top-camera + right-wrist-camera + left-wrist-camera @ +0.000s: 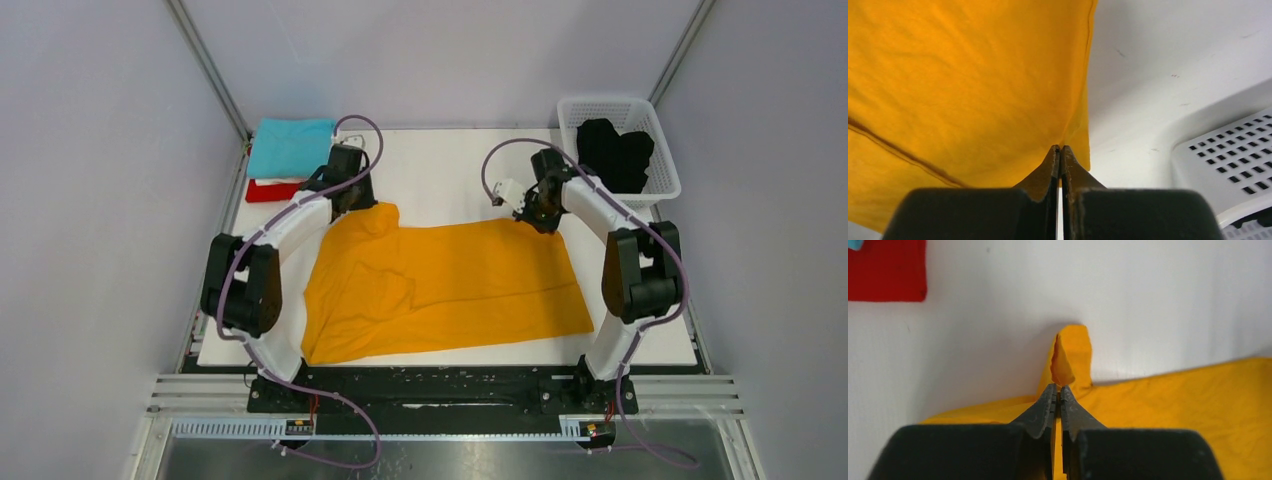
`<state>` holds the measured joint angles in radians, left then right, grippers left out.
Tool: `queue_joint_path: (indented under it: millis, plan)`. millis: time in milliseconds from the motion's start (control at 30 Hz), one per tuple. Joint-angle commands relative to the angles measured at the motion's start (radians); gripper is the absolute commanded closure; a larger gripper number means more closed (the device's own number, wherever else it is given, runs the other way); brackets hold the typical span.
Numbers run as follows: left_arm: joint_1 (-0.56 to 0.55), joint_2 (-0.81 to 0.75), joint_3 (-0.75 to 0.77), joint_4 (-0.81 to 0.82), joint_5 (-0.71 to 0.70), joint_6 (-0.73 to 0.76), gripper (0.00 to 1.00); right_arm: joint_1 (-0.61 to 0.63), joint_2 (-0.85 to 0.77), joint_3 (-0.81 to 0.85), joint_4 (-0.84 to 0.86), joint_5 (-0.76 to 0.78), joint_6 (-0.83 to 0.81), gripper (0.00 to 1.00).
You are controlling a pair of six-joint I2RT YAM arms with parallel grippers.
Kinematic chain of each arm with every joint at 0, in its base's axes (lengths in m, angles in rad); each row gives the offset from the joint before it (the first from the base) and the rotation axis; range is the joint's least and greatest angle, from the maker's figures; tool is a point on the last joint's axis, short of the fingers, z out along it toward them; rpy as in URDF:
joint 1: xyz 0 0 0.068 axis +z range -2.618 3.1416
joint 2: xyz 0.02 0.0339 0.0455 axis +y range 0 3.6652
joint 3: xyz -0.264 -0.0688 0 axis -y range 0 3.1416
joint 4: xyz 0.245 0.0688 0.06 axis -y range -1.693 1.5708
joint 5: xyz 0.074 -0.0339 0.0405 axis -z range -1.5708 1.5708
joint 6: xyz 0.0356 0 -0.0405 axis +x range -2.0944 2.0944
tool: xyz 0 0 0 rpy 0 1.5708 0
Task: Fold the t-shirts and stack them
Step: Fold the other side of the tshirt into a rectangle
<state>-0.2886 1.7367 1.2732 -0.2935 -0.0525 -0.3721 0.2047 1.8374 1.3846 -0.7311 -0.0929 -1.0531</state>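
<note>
The orange-yellow t-shirt (440,285) lies spread over the middle of the white table (450,170), bunched at its left half. My left gripper (362,197) is shut on a raised fold at the shirt's far left corner (1068,357), with the jaws together on the cloth. My right gripper (537,216) is shut on the shirt's far right edge (973,85). A folded teal t-shirt (290,147) lies above a red one (272,190) at the back left. A black t-shirt (615,152) sits in the basket. A white shirt shows between the teal and red ones.
The white mesh basket (668,172) stands at the back right, close to my right gripper, and shows in the right wrist view (1223,170). The red shirt (885,270) shows at the top left of the left wrist view. Grey walls enclose the table.
</note>
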Motion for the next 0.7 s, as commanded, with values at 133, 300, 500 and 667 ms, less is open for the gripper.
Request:
queue_joint_path:
  millis: [133, 300, 500, 667]
  plan:
    - [-0.118, -0.275, -0.215, 0.070, -0.140, -0.028, 1.00, 0.042, -0.193, -0.224, 0.131, 0.034, 0.134, 1.00]
    - [-0.183, -0.439, -0.393, 0.094, -0.195, -0.104, 1.00, 0.058, -0.273, -0.301, 0.133, 0.020, 0.156, 1.00]
    - [-0.235, -0.676, -0.592, 0.086, -0.279, -0.202, 1.00, 0.060, -0.359, -0.407, 0.142, 0.228, 0.187, 1.00]
    - [-0.255, -0.857, -0.681, 0.035, -0.320, -0.274, 1.00, 0.060, -0.395, -0.402, 0.104, 0.310, 0.252, 1.00]
